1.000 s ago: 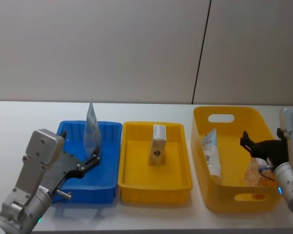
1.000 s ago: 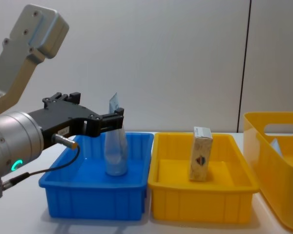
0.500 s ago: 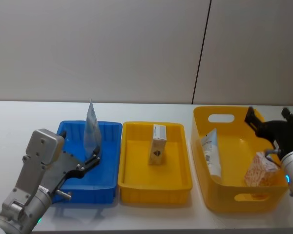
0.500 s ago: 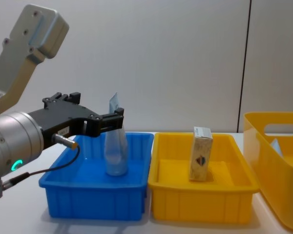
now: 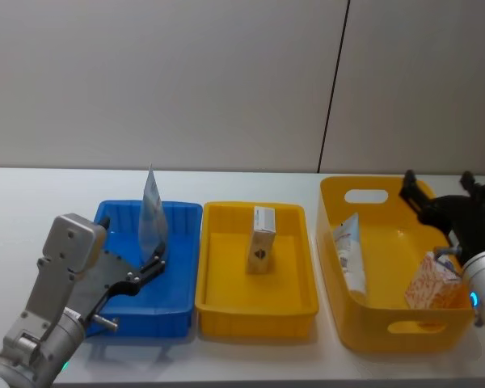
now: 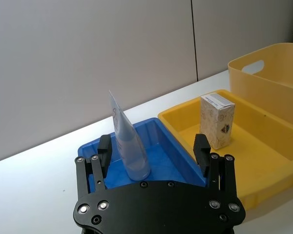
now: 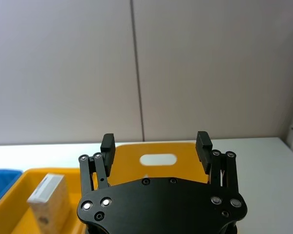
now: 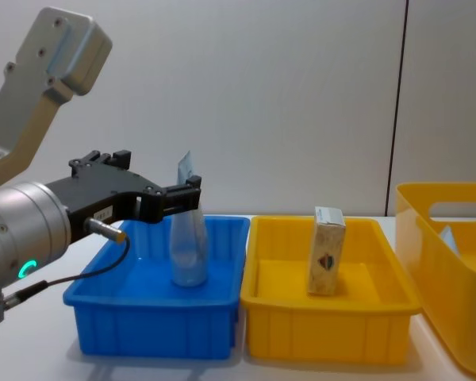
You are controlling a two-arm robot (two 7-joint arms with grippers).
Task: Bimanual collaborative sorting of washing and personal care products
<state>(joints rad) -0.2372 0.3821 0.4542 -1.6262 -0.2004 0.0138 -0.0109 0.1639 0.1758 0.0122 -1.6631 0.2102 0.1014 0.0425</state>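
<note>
A pale blue tube (image 6: 127, 141) is standing upright in the blue tray (image 6: 158, 146) between the left gripper's (image 6: 154, 148) spread fingers, while the head view is showing the right gripper (image 5: 444, 198) spread over the yellow bin (image 5: 372, 323)

A blue tray (image 5: 182, 267), a yellow tray (image 5: 226, 303) and a yellow handled bin (image 5: 388, 335) line the white table (image 5: 32, 194).
</note>
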